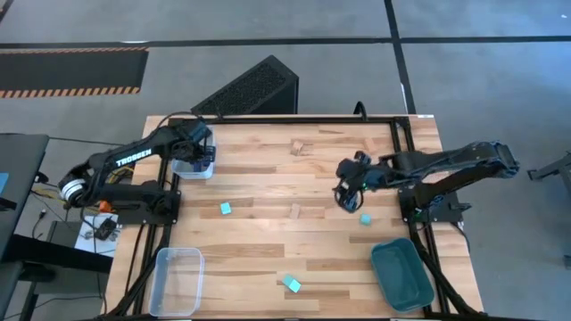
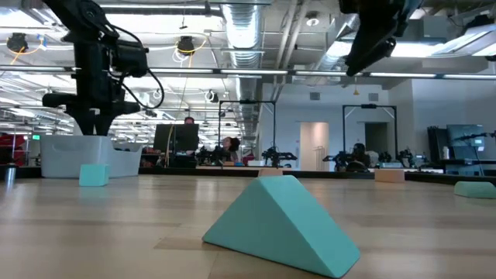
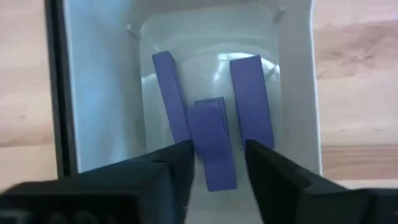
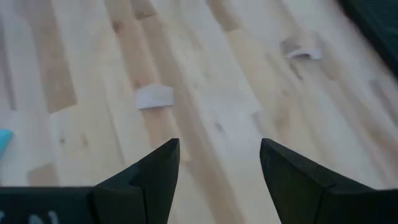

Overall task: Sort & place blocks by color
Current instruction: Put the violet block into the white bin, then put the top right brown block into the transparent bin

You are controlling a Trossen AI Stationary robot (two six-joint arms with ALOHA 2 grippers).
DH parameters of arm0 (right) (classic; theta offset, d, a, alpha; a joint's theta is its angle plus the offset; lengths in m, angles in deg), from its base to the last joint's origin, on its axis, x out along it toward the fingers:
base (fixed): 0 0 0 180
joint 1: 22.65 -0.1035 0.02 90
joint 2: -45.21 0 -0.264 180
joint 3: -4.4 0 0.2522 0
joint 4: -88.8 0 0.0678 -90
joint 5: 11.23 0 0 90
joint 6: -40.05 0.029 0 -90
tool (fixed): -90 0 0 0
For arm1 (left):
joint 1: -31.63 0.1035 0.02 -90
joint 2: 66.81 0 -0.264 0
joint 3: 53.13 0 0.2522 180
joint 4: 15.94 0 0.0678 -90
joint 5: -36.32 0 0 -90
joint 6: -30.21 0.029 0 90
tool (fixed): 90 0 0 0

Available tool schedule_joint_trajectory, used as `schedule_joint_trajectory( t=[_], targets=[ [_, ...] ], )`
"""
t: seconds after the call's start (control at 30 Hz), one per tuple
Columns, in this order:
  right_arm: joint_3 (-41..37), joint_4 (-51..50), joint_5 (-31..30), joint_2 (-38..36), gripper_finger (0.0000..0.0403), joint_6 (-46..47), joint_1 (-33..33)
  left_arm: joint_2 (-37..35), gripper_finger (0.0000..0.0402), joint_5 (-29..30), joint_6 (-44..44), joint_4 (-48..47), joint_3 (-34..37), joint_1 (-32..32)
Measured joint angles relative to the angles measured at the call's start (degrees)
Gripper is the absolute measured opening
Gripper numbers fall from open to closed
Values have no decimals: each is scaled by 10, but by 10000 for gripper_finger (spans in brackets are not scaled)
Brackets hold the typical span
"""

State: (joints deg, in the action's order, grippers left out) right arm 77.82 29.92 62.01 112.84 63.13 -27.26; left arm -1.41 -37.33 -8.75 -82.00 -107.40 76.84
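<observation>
Your left end effector [image 3: 216,163] hangs spread over the clear bin [image 3: 99,93], above three blue bars [image 3: 212,144]. Your right end effector [image 4: 219,163] hovers spread above the bare tabletop [image 4: 205,93], arm stretched inward.

Only one legible marking: "TROSSEN" in white capitals along the upper link of the left arm [image 1: 134,157], just beside the clear bin [image 1: 194,161] at the table's far left corner. Partial pale characters on the dark gripper body at the edge of the right wrist view, too cropped to read. A small green sign in the room behind, unreadable.
</observation>
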Motion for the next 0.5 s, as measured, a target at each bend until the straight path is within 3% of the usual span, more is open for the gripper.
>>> schedule_joint_trajectory(
  t=[0.1, 0.23, 0.5],
  targets=[
    [-1, -27, 0, -21, 243, 0, 35, 4, 184, 0, 0, -2, -13, -1],
    [-40, -20, 3, -60, 243, 13, 82, -31, 227, 65, -24, 6, -46, -23],
    [-181, -10, 89, -125, 243, 105, 187, -121, 230, 91, -66, 179, -63, -145]
  ],
)
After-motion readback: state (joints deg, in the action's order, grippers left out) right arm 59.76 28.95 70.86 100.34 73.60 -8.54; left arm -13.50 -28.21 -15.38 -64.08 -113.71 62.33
